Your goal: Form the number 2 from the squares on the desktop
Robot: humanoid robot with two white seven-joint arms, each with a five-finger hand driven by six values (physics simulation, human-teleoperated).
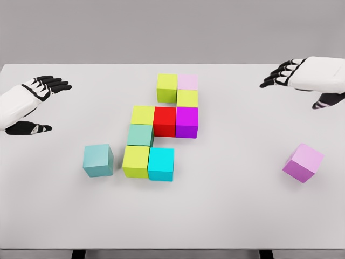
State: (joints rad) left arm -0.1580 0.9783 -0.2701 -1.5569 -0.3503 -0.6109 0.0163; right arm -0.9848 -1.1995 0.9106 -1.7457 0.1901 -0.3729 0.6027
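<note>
White surface carries your block cluster at centre; a teal cube sits at 8 o'clock, a pink cube at 4. Left hand and right hand, arms cut off, spread empty fingers.

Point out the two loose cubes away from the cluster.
teal cube [98,160], head view, point on its front face.
pink cube [303,162], head view, point on its middle.
</note>
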